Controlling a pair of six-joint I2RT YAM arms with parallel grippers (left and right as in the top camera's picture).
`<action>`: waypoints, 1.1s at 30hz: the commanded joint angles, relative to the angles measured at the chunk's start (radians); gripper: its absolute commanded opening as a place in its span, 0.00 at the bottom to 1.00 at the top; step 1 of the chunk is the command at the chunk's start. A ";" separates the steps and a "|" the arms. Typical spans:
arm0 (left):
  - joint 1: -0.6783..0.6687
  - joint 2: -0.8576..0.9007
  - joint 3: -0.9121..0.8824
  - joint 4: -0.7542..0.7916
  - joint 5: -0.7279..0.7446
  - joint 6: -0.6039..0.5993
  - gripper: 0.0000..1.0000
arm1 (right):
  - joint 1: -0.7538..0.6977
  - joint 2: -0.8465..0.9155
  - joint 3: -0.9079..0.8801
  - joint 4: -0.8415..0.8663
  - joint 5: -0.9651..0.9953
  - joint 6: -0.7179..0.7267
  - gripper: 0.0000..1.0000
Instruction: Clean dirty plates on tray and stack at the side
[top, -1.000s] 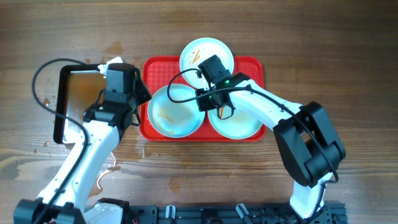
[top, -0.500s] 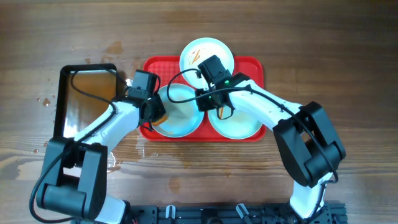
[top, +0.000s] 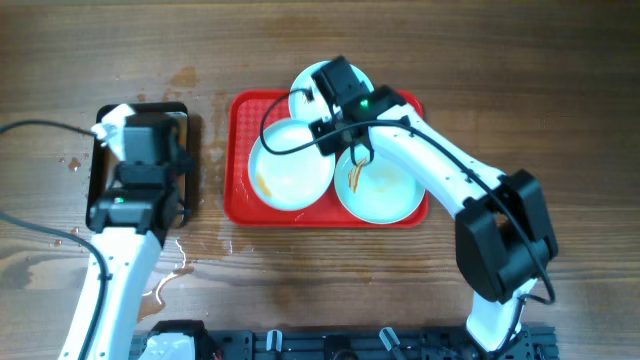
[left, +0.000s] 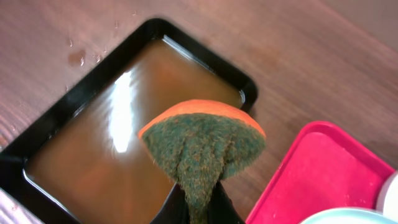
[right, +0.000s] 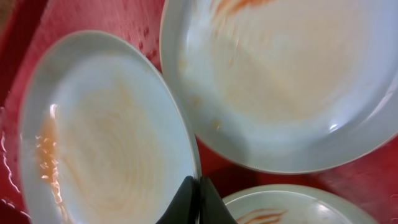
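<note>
Far left: black pan (left: 87, 86) on the table (top: 500, 80), filled with brown water (left: 93, 162). The left jaws hang over it, pinching a narrow corner of the sponge (left: 199, 146), orange with the green scouring face towards the wrist camera. Puddles (top: 170, 270) lie on the table below the pan.

Risk here: the grip takes only a small fold of the sponge. If it is soaked and heavy, it could slip out, or drip brown water across the table on the way over. Water this murky may also put back as much grime as it lifts.

Centre: red tray (top: 237, 150) with two plates on it, the left plate held lifted above it, and none stacked at the side yet. The left plate (top: 290, 165) has an orange smear along its left edge. The far plate (top: 305, 90) is streaked and partly under the arm.

The right jaws look pressed together on the left plate's rim, where it nears the far plate. This is a thin hold on a wet rim, so scrubbing could twist the plate free. It would then knock a neighbour, since the plates are crowded. A black cable (top: 275, 135) loops over this plate and could snag the sponge.

Right: the right plate (top: 385, 190), smeared near its left rim.

Writing: no brand, label or lettering is readable in any view.
</note>
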 joint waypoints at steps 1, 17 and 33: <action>0.179 0.043 0.016 -0.034 0.249 -0.009 0.04 | 0.048 -0.066 0.117 -0.039 0.285 -0.117 0.04; 0.354 0.197 0.016 -0.089 0.400 0.002 0.04 | 0.073 -0.045 0.115 -0.140 0.089 0.265 0.45; 0.354 0.197 0.016 -0.088 0.399 0.002 0.04 | 0.017 0.137 0.052 0.083 0.022 0.027 0.55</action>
